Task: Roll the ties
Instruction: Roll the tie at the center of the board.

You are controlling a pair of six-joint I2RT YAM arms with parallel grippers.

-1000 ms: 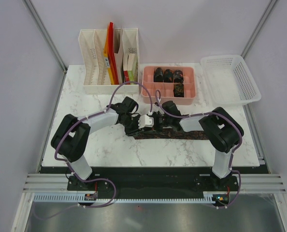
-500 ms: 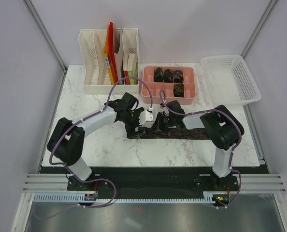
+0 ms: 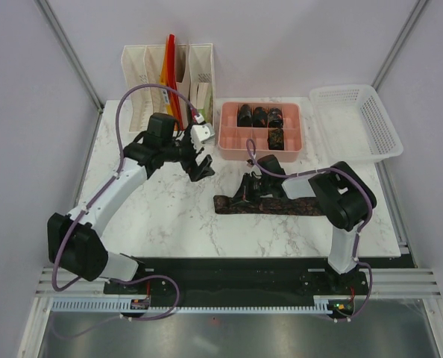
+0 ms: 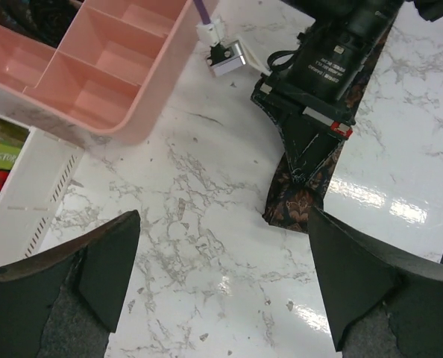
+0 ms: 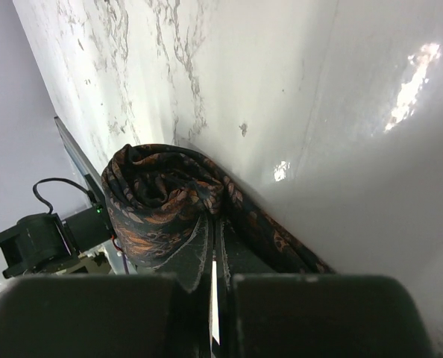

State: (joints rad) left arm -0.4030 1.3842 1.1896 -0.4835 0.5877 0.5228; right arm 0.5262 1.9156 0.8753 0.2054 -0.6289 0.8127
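A long dark tie with a reddish pattern lies flat across the middle of the table. Its left end shows in the left wrist view under the tips of my right gripper. My right gripper is shut on that end. In the right wrist view the fabric curls into a loose roll just beyond its tips. My left gripper hangs open and empty above bare marble, left of the tie, its fingers wide apart. Several rolled ties sit in the pink tray.
A white file organizer with orange and red folders stands at the back left. A white mesh basket sits at the back right. The pink tray's corner lies close to my left gripper.
My left gripper opened, let go of the tie and swung up and toward the back of the table. The right gripper stayed on the tie's left end.
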